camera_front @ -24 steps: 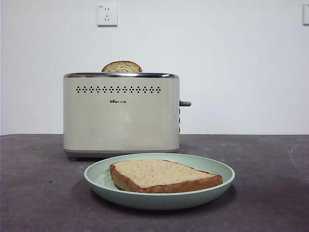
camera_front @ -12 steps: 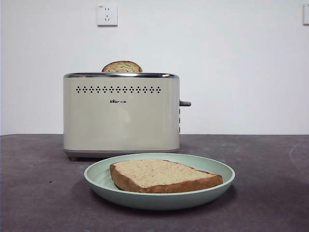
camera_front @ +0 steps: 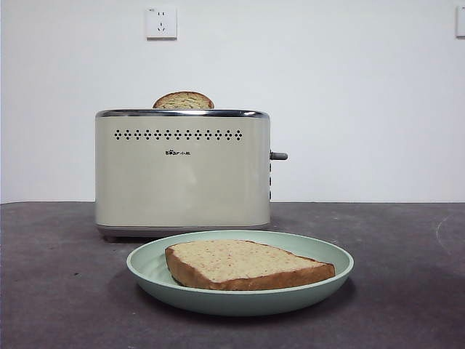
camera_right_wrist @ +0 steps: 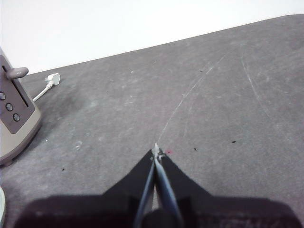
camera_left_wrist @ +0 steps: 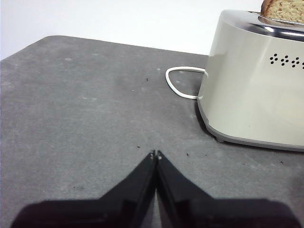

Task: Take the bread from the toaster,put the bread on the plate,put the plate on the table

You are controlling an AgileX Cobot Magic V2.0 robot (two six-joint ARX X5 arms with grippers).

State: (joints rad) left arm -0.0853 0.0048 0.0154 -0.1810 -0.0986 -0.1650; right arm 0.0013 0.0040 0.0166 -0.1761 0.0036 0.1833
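The bread (camera_front: 247, 263) lies flat on the mint-green plate (camera_front: 149, 265), which rests on the table (camera_front: 58, 291) in front of the cream toaster (camera_front: 182, 174). Another slice (camera_front: 183, 100) pokes its rounded top out of the toaster's slot, also seen as a slice (camera_left_wrist: 285, 9) in the left wrist view. My left gripper (camera_left_wrist: 156, 155) hovers shut over bare table beside the toaster (camera_left_wrist: 256, 80). Shut and holding nothing, my right gripper (camera_right_wrist: 156, 151) hangs over the table off the toaster's lever side (camera_right_wrist: 14, 102). Neither arm shows in the front view.
A white power cord (camera_left_wrist: 183, 83) loops on the table behind the toaster, and its plug (camera_right_wrist: 50, 80) lies near the lever end. A wall socket (camera_front: 160, 22) sits on the white wall behind.
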